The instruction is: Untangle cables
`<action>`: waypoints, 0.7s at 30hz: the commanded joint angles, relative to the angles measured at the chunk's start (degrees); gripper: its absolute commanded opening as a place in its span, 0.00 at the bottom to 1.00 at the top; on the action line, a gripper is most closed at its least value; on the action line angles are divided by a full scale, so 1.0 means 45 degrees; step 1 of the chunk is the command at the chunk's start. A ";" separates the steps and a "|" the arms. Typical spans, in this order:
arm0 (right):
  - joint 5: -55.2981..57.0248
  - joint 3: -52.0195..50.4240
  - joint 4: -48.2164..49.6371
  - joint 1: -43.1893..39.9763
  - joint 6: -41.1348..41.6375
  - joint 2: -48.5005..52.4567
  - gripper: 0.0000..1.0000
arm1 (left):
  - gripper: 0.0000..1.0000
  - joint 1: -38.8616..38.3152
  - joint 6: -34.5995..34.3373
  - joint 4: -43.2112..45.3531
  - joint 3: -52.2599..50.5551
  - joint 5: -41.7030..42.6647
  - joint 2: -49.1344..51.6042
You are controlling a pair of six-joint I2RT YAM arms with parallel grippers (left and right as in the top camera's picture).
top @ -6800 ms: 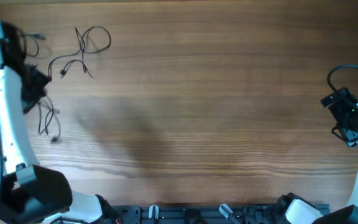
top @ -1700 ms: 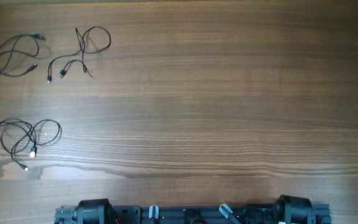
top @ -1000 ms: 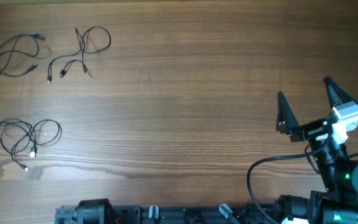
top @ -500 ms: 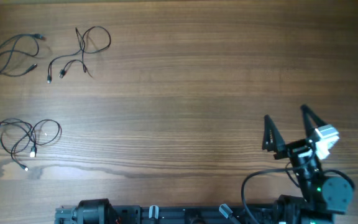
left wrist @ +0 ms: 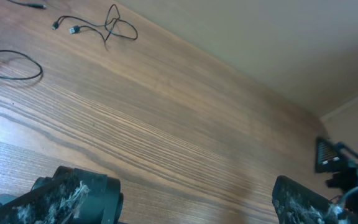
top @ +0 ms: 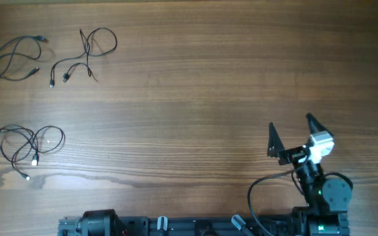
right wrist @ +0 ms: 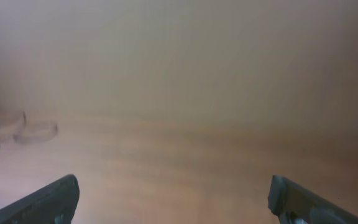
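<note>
Three thin black cables lie apart on the left of the wooden table: a loop point(top: 12, 60) at the far left, a forked one point(top: 86, 56) beside it, and a looser loop point(top: 28, 145) nearer the front. My right gripper point(top: 291, 128) stands open and empty at the front right, far from all of them. The left arm is out of the overhead view. In the left wrist view my left gripper point(left wrist: 188, 205) is open with nothing in it, and the forked cable point(left wrist: 114, 23) lies far ahead. The right wrist view is blurred, and my right gripper point(right wrist: 179, 199) is open there too.
Bare wood grain fills the middle and right of the table point(top: 202, 85). The arm bases run along the front edge point(top: 202, 226). In the left wrist view the right arm point(left wrist: 344, 168) shows at the far right, under a pale wall.
The right arm has moved to the left, with its gripper still open. The front cable has moved.
</note>
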 commanded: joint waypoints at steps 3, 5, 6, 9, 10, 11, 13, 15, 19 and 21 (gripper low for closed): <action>0.0840 -0.0015 -0.0359 0.0049 -0.0418 -0.0253 1.00 | 1.00 0.0019 0.0063 0.0000 0.0024 0.0155 -0.0102; 0.0845 -0.0015 -0.0355 0.0049 -0.0408 -0.0413 1.00 | 1.00 0.0019 0.0063 0.0005 0.0024 0.0155 -0.0102; 0.0845 -0.0015 -0.0350 0.0049 -0.0408 -0.0452 1.00 | 1.00 0.0019 0.0063 0.0000 0.0024 0.0155 -0.0102; 0.0845 -0.0015 -0.0355 0.0053 -0.0408 -0.0427 1.00 | 1.00 0.0024 0.0063 0.0000 0.0024 0.0155 -0.0102; 0.0845 -0.0015 -0.0355 0.0053 -0.0413 -0.0408 1.00 | 1.00 0.0019 0.0063 0.0005 0.0024 0.0155 -0.0102; 0.0845 -0.0015 -0.0355 0.0053 -0.0408 -0.0379 1.00 | 1.00 0.0019 0.0063 0.0000 0.0024 0.0155 -0.0102; 0.0845 -0.0015 -0.0355 0.0053 -0.0408 -0.0369 1.00 | 1.00 0.0019 0.0063 0.0000 0.0024 0.0155 -0.0102; 0.0845 -0.0015 -0.0355 0.0053 -0.0408 -0.0369 1.00 | 1.00 0.0019 0.0063 0.0000 0.0024 0.0155 -0.0102; 0.0845 -0.0015 -0.0355 0.0053 -0.0408 -0.0369 1.00 | 1.00 0.0019 0.0063 0.0005 0.0024 0.0155 -0.0102; 0.0845 -0.0015 -0.0355 0.0053 -0.0408 -0.0369 1.00 | 1.00 0.0024 0.0063 0.0000 0.0024 0.0155 -0.0102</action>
